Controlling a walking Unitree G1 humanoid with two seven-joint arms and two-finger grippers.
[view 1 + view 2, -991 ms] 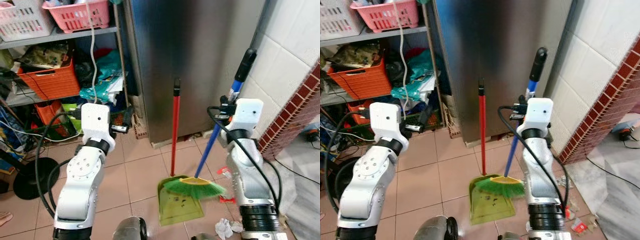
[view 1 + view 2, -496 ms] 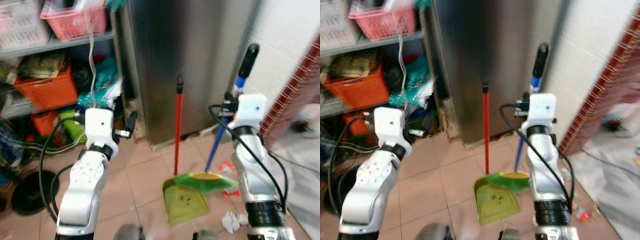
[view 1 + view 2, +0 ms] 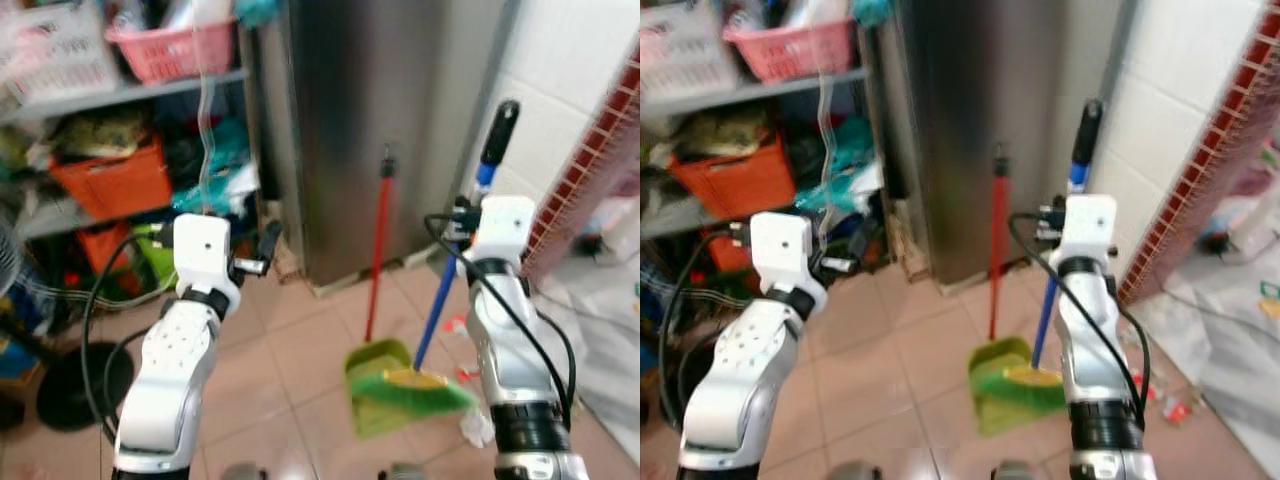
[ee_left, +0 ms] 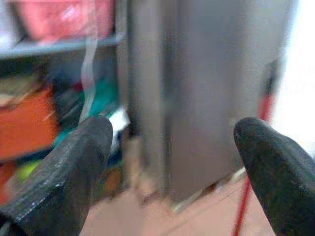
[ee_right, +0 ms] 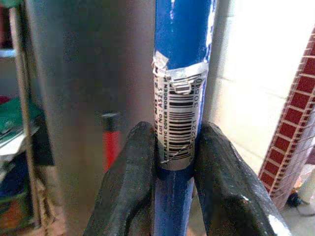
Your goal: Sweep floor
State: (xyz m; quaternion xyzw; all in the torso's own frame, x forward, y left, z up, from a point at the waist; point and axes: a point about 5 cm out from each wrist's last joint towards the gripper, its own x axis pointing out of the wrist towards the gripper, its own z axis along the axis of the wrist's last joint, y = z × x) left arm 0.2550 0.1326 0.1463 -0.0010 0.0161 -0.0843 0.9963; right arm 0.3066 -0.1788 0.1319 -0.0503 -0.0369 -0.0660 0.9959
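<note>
Left eye view: the right pincer (image 3: 466,213) grips the broom (image 3: 432,318) partway up its blue handle; below it the green bristles rest on the dustpan (image 3: 378,385) on the floor (image 3: 290,370).
Left wrist view: the left pincer (image 4: 172,162) is spread wide, holding nothing.
Right wrist view: both fingers (image 5: 129,172) clamp the broom handle at its barcode label (image 5: 178,113)

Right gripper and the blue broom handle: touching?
Touching. The right wrist view shows the right gripper with both fingers pressed against the blue broom handle.
</note>
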